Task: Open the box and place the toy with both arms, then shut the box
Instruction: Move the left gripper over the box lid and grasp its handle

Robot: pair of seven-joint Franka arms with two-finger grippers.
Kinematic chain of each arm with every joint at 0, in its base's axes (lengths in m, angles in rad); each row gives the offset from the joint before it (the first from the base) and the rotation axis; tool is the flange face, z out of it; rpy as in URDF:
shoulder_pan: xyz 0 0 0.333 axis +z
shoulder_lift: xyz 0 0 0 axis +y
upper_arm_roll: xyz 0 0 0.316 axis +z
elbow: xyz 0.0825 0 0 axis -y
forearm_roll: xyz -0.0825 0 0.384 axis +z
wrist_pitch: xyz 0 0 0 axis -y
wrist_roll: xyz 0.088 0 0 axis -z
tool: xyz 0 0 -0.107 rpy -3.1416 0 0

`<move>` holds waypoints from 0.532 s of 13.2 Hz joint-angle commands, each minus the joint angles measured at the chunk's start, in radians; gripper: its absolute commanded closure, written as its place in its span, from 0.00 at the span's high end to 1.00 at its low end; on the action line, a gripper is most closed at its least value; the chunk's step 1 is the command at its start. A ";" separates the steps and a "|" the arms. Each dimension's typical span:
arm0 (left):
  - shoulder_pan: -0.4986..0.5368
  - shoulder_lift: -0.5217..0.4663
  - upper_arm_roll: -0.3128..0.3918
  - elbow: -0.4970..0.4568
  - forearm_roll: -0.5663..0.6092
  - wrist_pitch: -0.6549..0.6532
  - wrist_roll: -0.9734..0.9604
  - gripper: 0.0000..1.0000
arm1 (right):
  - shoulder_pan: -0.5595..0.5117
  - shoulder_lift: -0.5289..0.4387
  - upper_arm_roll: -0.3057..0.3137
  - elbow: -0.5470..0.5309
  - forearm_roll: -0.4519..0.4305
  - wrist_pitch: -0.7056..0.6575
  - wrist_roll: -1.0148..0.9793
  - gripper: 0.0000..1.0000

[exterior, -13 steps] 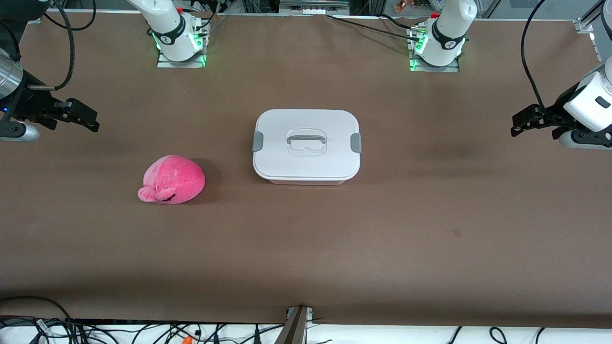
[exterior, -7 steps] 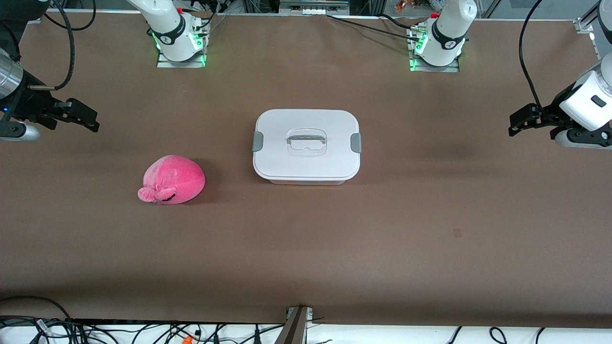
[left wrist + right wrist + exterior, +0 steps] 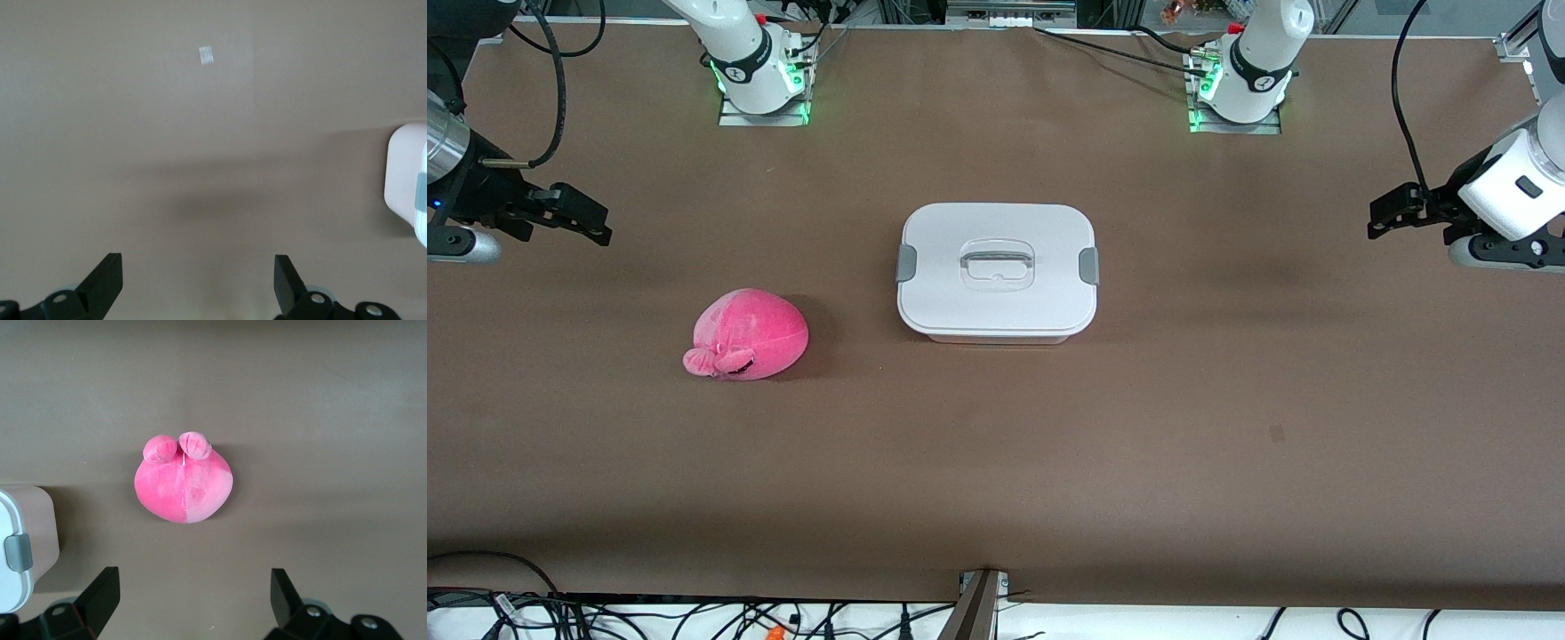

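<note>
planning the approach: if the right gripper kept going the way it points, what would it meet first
Likely the toy: it lies between the open fingers of the right gripper in that wrist view. The box sits off to one side. Depth is unclear.

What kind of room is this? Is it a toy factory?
Probably a robot lab, not a factory: two white arms bolted to a brown table, cables along its edge, and only a box and toy for practice.

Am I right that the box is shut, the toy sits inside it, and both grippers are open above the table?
Not quite. The front view shows the toy on the table, beside the box, toward the right arm's end. The box is shut, and the left gripper and right gripper are open.
</note>
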 commanded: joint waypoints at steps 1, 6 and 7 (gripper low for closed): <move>-0.038 0.021 -0.037 0.030 0.014 -0.076 0.002 1.00 | 0.002 0.000 -0.003 0.019 0.013 -0.016 0.000 1.00; -0.039 0.062 -0.177 0.019 -0.038 -0.167 0.132 1.00 | 0.002 0.000 -0.003 0.019 0.013 -0.017 0.000 1.00; -0.039 0.080 -0.200 0.020 -0.076 -0.160 0.152 1.00 | 0.002 0.000 -0.003 0.019 0.013 -0.019 0.000 1.00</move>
